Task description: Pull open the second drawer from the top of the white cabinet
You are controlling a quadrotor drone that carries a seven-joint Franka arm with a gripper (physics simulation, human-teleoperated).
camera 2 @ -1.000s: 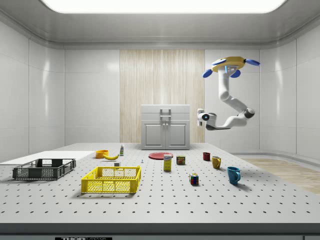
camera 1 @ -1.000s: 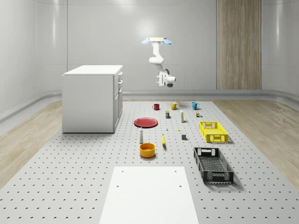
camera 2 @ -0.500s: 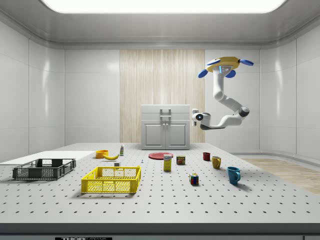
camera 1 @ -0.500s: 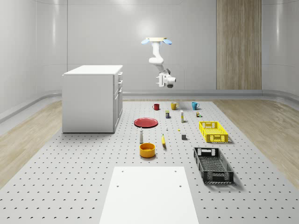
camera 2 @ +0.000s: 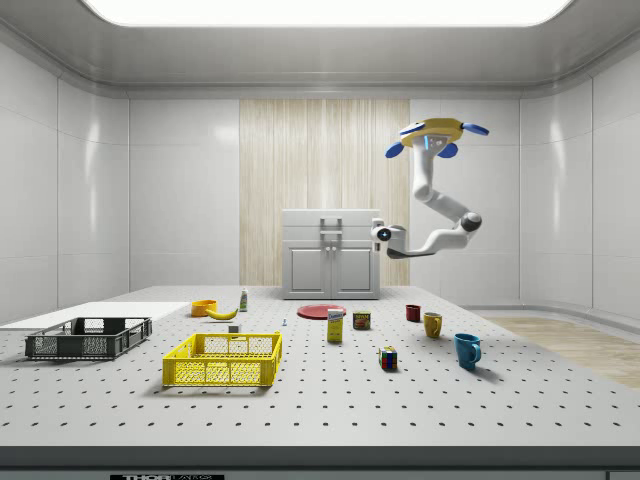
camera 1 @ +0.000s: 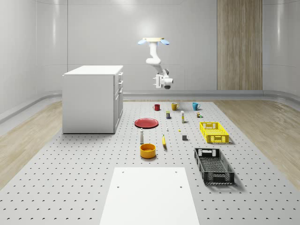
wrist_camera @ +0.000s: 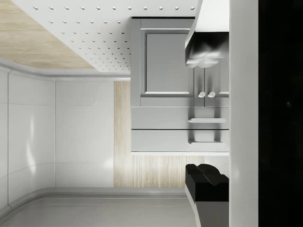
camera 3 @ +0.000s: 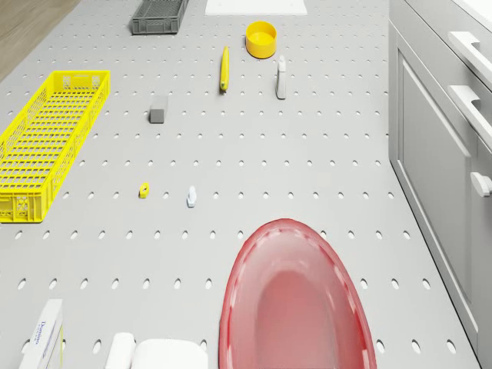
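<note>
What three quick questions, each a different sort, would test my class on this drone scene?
1. True or false: the second drawer of the white cabinet is already pulled out.
2. The drone is: A) resting on the cabinet, B) hovering above the table, C) parked in a crate.
3. Fill in: the fingers stand ___.
Key: 1 false; 2 B; 3 open.

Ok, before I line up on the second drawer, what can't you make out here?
Drone hovers off the white cabinet's front, fingers open.
- Drawer fronts: whole-scene view, seen nearly edge-on.
- Gap from gripper to cabinet: side view, they overlap, depth unreadable.
</note>
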